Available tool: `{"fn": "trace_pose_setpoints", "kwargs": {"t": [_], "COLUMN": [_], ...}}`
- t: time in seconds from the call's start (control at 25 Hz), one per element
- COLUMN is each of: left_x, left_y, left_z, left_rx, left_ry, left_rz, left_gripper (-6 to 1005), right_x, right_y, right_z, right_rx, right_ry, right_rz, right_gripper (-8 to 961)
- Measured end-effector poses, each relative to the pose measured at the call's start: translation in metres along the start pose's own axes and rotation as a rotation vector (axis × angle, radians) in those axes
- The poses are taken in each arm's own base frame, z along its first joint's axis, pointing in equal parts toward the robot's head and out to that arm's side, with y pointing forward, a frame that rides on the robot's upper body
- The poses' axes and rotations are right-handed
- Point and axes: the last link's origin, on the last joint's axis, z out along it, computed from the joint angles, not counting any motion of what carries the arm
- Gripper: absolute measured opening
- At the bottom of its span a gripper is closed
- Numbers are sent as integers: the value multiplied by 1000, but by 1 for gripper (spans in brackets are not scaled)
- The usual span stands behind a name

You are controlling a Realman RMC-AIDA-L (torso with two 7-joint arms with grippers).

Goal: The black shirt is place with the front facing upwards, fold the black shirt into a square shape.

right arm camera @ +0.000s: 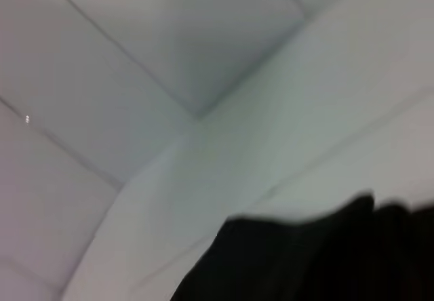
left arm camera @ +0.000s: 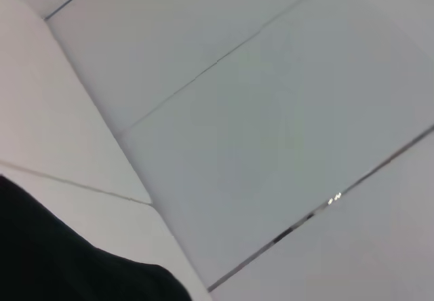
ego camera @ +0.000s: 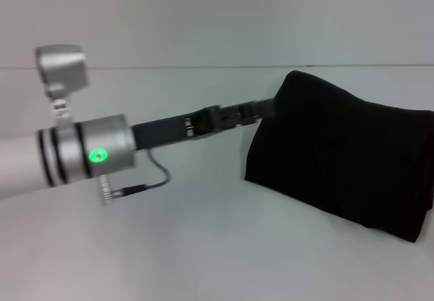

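The black shirt (ego camera: 339,158) shows as a plain black bundle at the right of the head view, with no lettering visible. Its upper left corner is not raised and the cloth lies on the table. My left gripper (ego camera: 271,108) reaches across from the left and is open above that corner. The shirt's right end runs out of the head view. Black cloth also shows in the left wrist view (left arm camera: 54,260) and in the right wrist view (right arm camera: 325,260). My right gripper is out of view.
The white table (ego camera: 203,247) lies under the left arm and the shirt. A seam line (ego camera: 169,66) runs across the white surface behind. Both wrist views show white panels with thin seams beyond the cloth.
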Motion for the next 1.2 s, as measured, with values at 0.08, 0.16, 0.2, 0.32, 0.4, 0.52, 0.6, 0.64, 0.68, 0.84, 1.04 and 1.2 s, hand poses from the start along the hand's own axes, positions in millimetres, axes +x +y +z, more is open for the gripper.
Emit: {"fn": "trace_pose_setpoints", "kwargs": {"t": [0.08, 0.16, 0.2, 0.32, 0.4, 0.52, 0.6, 0.64, 0.68, 0.84, 1.04, 1.2], "left_x": [0, 0, 0, -3, -6, -9, -10, -10, -11, -16, -24, -24], "left_y": [0, 2, 4, 7, 9, 11, 11, 11, 11, 8, -2, -6], "left_z": [-11, -21, -26, -33, -36, -38, -39, -39, -40, -45, -44, -42], "left_rx": [6, 4, -4, -21, -26, -29, -30, -30, -30, -17, 37, 61], "left_ry": [-6, -8, -13, -33, -48, -66, -66, -66, -69, -123, -211, -204], "left_rz": [51, 103, 148, 253, 325, 379, 412, 412, 433, 541, 612, 623], "left_gripper": [762, 761, 761, 761, 760, 760, 760, 760, 760, 759, 759, 759], "right_x": [-7, -15, -18, -23, -26, -28, -28, -28, -28, -28, -32, -33], "right_y": [2, 5, 6, 12, 16, 19, 18, 18, 17, 10, 13, 18], "right_z": [-2, -3, -2, 5, 11, 20, 24, 24, 26, 29, 38, 50], "right_rx": [-11, -16, -14, -6, -4, 6, 33, 33, 45, 103, 100, 100], "right_ry": [90, 179, 214, 283, 313, 344, 355, 355, 355, 348, 335, 340], "right_rz": [79, 171, 203, 254, 268, 276, 289, 289, 292, 294, 282, 262], "right_gripper": [877, 877, 877, 876, 876, 876, 876, 876, 876, 876, 876, 876]}}
